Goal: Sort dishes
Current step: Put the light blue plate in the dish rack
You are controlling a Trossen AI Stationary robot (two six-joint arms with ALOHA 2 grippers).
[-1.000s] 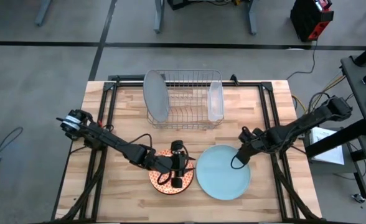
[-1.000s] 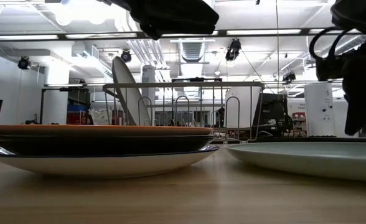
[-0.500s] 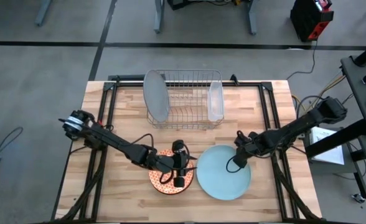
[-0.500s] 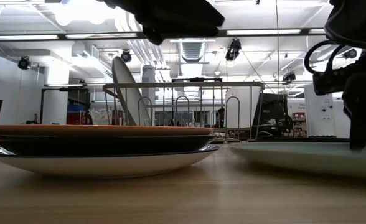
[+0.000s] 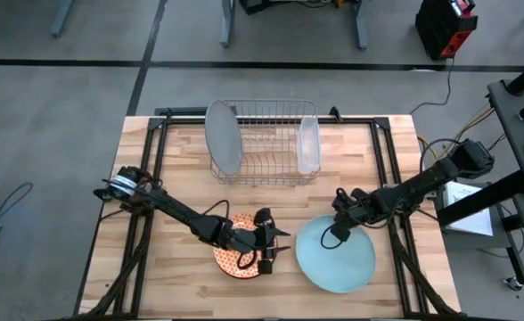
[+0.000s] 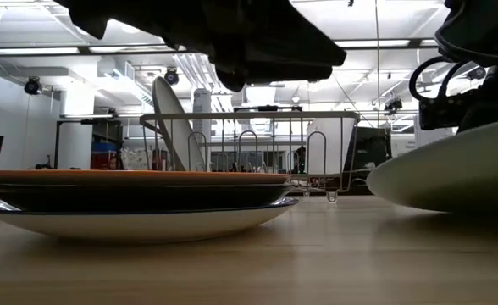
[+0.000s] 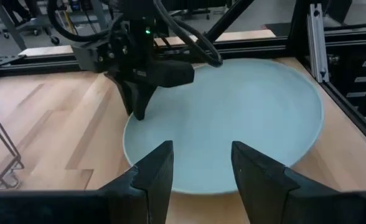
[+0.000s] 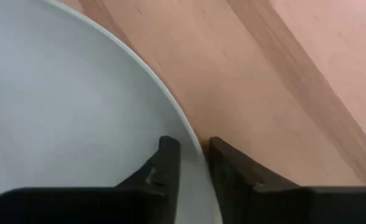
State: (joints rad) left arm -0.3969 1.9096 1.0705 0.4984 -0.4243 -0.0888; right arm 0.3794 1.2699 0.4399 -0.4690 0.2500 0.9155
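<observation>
While my right fingers pinch the pale blue plate's rim, it tilts up.
My left fingers hang released over the orange-and-white plate.

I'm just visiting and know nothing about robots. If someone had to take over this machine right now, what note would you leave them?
Right pincer: shut on the pale blue plate, pinching its rim, the opposite edge tilted up off the table.
Left pincer: open, empty, over the stack of small plates.
Done: the grey plate stands in the wire rack.
Left: the blue plate and three stacked plates, orange-patterned on top.
</observation>
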